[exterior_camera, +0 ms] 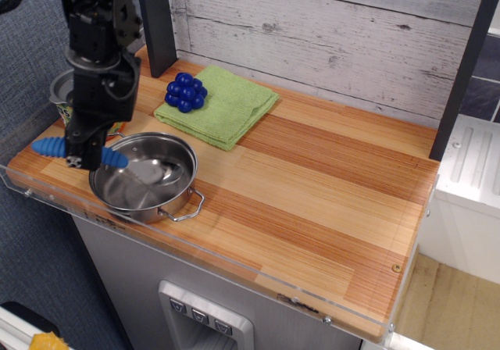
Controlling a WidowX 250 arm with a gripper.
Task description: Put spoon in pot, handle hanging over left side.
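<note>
The shallow steel pot (144, 201) stands at the front left of the wooden counter. My black gripper (78, 156) hangs over the pot's left rim and is shut on the spoon's ribbed blue handle (48, 148). The handle sticks out to the left past the rim. The spoon's silver bowl (160, 171) lies low inside the pot, tilted downward to the right. Whether the bowl touches the pot's bottom I cannot tell.
A tin can (64, 92) with orange and green dots stands behind the pot, mostly hidden by my arm. A folded green cloth (226, 108) with a blue bumpy ball (185, 92) lies at the back. The counter's clear front lip (47, 198) runs close by the pot.
</note>
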